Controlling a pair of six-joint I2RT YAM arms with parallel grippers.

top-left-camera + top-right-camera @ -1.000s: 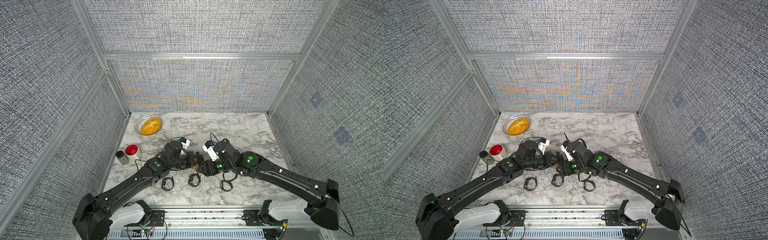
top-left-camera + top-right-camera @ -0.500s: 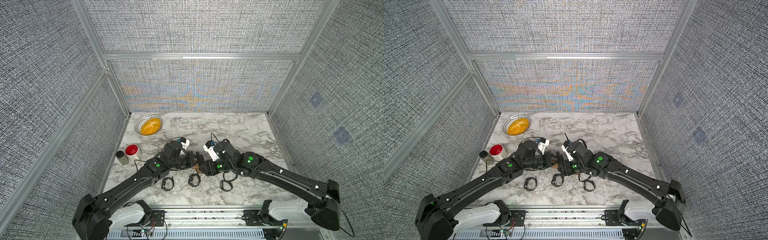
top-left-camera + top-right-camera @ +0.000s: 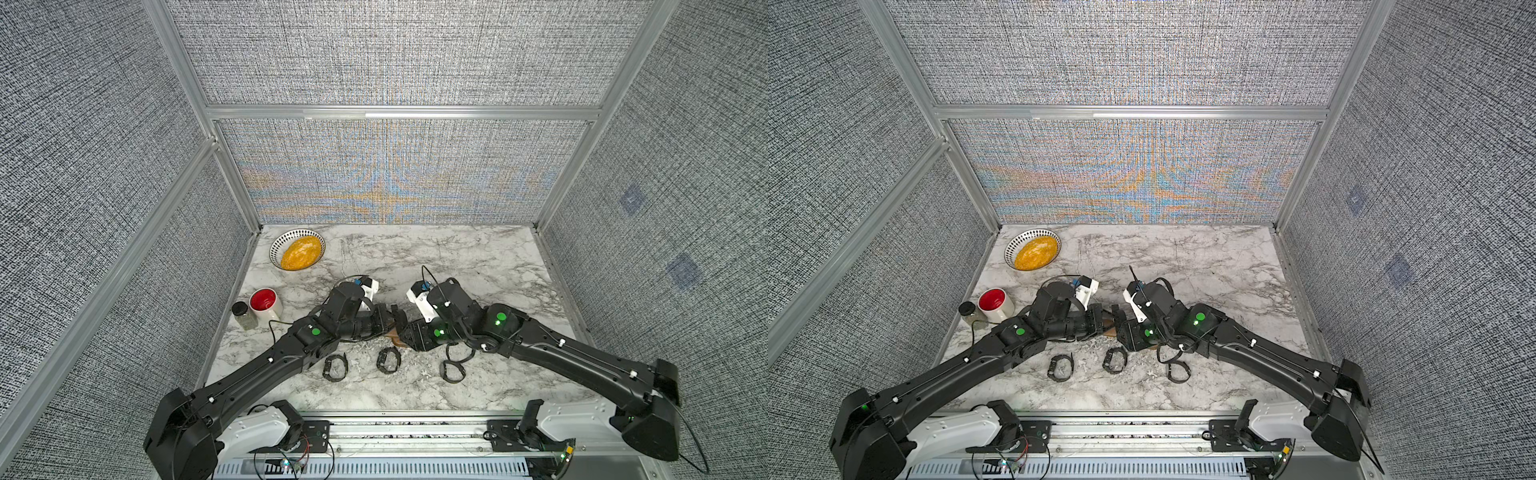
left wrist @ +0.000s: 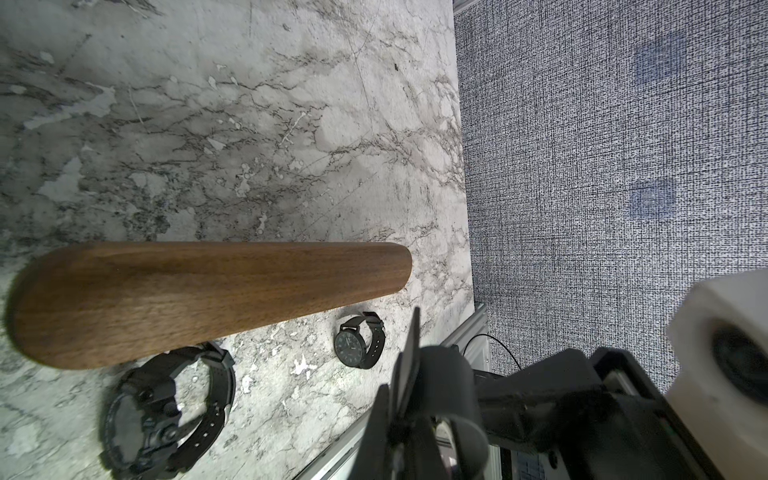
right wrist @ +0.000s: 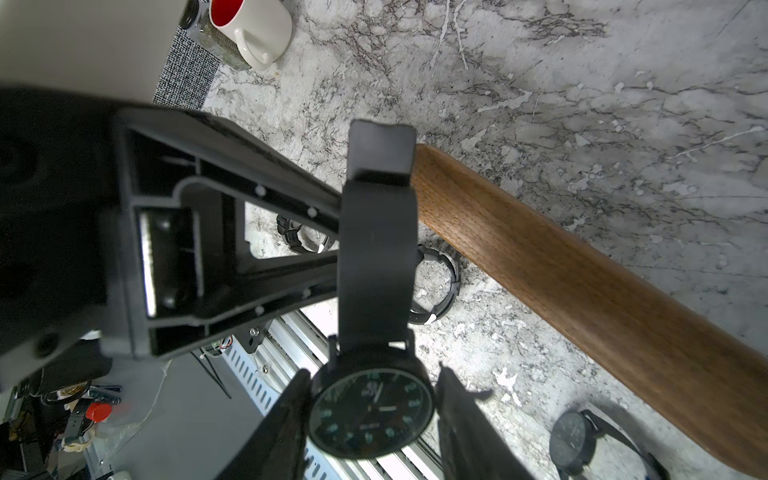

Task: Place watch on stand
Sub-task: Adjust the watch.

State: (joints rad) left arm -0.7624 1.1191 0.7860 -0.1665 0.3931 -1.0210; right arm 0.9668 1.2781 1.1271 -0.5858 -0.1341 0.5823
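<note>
While the left gripper (image 5: 335, 232) clamps the watch (image 5: 370, 411) strap tight by the stand (image 5: 561, 270), we can't tell if the right gripper (image 5: 374, 374), jaws half spread, actually grips its face.

The marble table (image 3: 457, 266) bore a bowl (image 3: 274, 251) far left, mug (image 3: 266, 303) and jar (image 3: 244, 316) below, stand (image 3: 397, 341) at centre, then left watch (image 3: 335, 367), middle watch (image 3: 388, 360), right watch (image 3: 453, 370) beneath.
</note>
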